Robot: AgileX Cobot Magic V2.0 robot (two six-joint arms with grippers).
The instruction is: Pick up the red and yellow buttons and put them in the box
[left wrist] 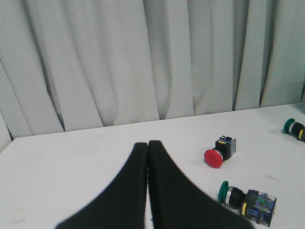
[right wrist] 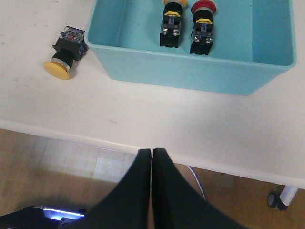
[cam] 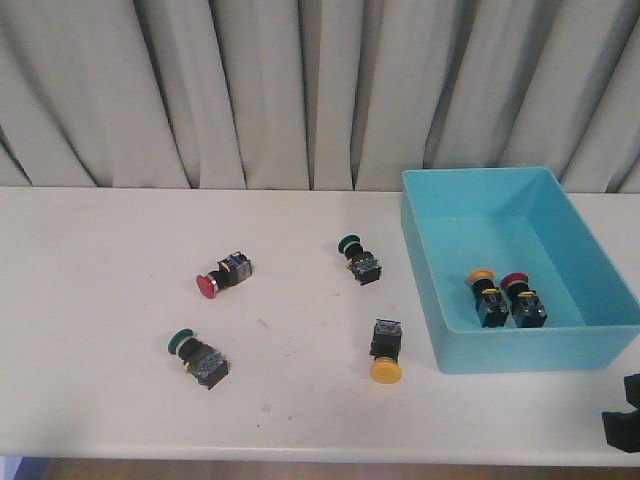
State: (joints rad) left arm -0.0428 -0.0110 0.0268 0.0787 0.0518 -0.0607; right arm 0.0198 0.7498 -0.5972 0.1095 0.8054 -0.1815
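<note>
A red button (cam: 209,285) lies on its side on the white table, left of centre; it also shows in the left wrist view (left wrist: 214,158). A yellow button (cam: 385,369) lies near the front, just left of the turquoise box (cam: 440,330); it shows in the right wrist view (right wrist: 57,68). Inside the box (right wrist: 181,67) lie one yellow button (cam: 485,290) and one red button (cam: 520,293). My left gripper (left wrist: 148,144) is shut and empty, above the table left of the red button. My right gripper (right wrist: 151,151) is shut and empty, past the table's front edge; part of that arm (cam: 625,415) shows at bottom right.
Two green-capped switches lie on the table: one at front left (cam: 195,355), one near the middle back (cam: 358,258). Grey curtains hang behind the table. The table's front edge (right wrist: 71,131) and wooden floor show below the right gripper.
</note>
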